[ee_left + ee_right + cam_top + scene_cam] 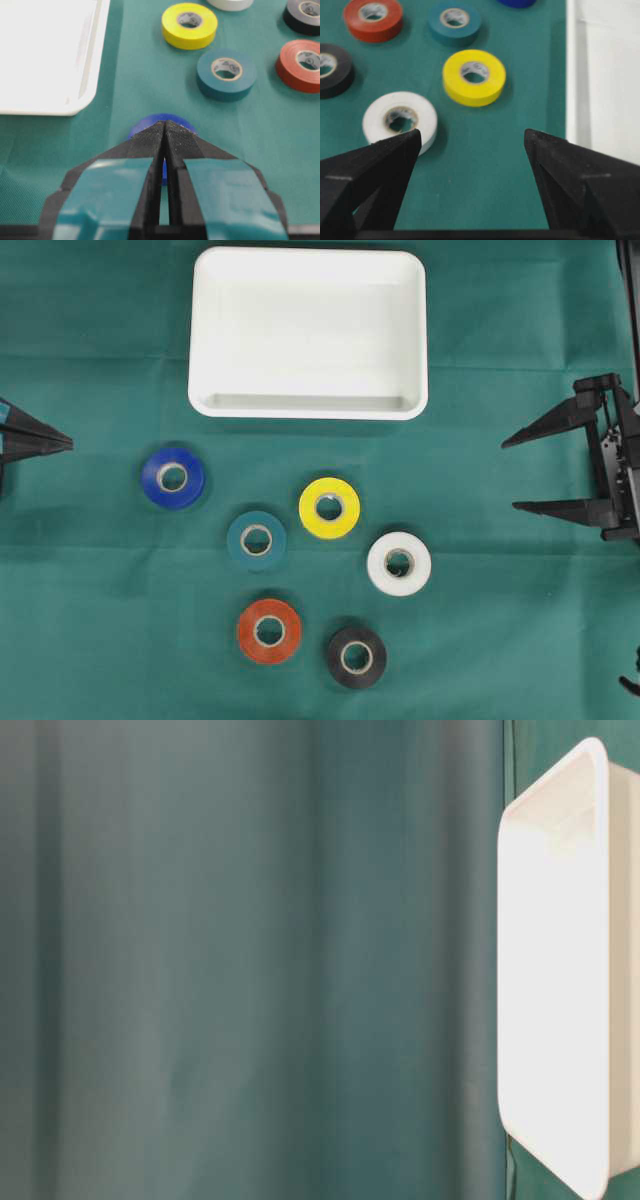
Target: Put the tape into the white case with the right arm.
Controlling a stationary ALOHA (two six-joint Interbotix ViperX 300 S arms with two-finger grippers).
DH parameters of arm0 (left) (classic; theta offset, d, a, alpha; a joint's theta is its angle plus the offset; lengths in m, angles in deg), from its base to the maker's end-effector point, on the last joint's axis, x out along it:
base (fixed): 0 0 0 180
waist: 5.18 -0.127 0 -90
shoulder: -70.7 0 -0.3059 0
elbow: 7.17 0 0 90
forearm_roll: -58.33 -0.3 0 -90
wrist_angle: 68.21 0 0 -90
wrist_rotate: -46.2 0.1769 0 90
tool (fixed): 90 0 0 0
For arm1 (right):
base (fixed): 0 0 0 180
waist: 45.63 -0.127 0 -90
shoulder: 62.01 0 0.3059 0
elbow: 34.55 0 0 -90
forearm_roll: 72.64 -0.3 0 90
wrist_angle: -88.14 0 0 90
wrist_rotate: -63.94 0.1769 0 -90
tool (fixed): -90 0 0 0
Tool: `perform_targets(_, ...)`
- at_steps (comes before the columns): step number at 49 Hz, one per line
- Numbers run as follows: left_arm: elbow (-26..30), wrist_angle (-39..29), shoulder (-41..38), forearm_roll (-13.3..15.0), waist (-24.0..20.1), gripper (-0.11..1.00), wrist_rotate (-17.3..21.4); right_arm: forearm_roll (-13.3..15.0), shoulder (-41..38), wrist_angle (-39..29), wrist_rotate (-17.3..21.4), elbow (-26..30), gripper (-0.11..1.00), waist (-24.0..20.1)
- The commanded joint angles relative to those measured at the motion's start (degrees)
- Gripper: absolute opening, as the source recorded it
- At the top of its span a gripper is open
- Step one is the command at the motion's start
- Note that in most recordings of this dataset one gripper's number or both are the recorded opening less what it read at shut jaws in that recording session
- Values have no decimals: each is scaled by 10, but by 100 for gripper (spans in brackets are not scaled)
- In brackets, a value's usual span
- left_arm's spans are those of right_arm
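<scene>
The white case (pixel 308 408) lies empty at the back middle of the green cloth; it also shows in the table-level view (pixel 600 820), the left wrist view (pixel 95 55) and the right wrist view (pixel 572 75). Several tape rolls lie in front of it: blue (pixel 172 477), teal (pixel 256 540), yellow (pixel 329 508), white (pixel 399 563), red (pixel 269 631) and black (pixel 356 657). My right gripper (pixel 508 475) is open and empty at the right edge, apart from the white roll (pixel 400 120) and the yellow roll (pixel 474 77). My left gripper (pixel 70 443) is shut and empty at the left edge, short of the blue roll (pixel 145 125).
The green cloth (pixel 500 640) covers the whole table. The right arm's black body (pixel 625 460) stands along the right edge. The table-level view shows mostly blurred green cloth (pixel 250 970).
</scene>
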Motion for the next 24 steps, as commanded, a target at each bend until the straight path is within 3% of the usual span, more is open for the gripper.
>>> perform_targets(1, 7, 4, -3, 1, 1, 1, -1, 1, -3, 7, 0, 4, 51, -4)
perform_targets(24, 7, 5, -4, 1, 1, 1, -1, 2, -16, -4, 0, 12, 51, -30)
